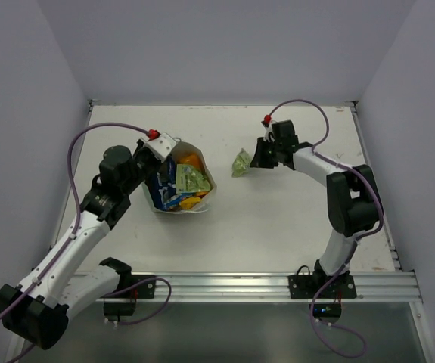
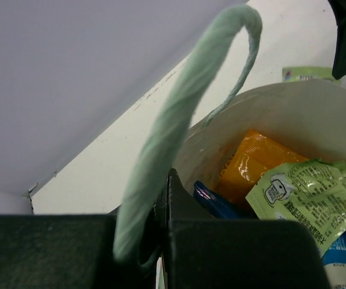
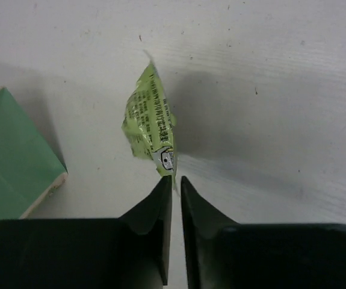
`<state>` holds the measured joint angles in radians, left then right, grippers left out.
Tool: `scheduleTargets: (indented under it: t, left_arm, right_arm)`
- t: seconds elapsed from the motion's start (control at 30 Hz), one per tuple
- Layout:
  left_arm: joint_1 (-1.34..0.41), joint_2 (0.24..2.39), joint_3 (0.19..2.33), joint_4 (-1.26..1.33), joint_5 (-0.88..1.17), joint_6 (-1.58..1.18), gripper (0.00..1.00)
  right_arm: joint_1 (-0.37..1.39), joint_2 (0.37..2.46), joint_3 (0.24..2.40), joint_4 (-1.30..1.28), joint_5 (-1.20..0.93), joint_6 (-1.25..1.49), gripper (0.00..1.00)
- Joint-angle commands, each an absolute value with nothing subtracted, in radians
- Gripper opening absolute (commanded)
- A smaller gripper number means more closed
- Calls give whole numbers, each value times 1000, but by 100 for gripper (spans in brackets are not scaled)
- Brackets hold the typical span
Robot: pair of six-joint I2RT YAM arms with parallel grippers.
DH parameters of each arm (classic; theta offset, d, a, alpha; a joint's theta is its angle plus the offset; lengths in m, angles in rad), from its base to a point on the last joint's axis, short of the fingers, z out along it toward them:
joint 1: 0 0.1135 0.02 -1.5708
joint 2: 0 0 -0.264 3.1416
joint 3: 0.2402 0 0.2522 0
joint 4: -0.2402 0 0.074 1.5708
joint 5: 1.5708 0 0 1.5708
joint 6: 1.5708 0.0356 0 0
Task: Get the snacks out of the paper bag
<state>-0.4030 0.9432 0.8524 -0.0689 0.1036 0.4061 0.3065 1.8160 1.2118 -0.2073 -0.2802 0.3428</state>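
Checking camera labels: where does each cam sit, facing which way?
Top external: overhead, near edge, facing down on table; both arms show.
Left wrist: behind left claw, shut on handle, facing into paper bag.
Right wrist: behind right claw, facing down at pinched green sachet.
Shared: both wrist views show paper bag and green sachet.

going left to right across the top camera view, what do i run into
left arm → paper bag → green sachet → right tool

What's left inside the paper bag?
Inside the paper bag: an orange pouch, a pale green sachet on top, a dark blue packet. Whatever lies beneath them is hidden.
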Motion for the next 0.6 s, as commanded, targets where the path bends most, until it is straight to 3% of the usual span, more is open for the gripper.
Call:
scheduleTargets:
  t: [0.0,0.07,0.1,0.2,0.37,0.57]
  left_arm:
    - [-407,890,856,80,121,422,0]
    - [-408,888,859,71,120,416,0]
    - [-408,891,865,66,121,410,0]
    - [-408,902,891,17,112,393,0]
    - [-407,920,943,-74,95,365,0]
    - [-408,922,966,-169,89,308,0]
  right_arm:
    - [305,1784,1209,-104,-290,365,21]
    - [305,1769,1200,-132,-249,356,44]
    - [305,1753,1189,-161,-227,345,61]
    - [336,1639,1177,-218,-160,277,74]
    - [549,1398,1221,-285,-101,68,75]
    - [779,1270,1299,-325,-77,-142,74]
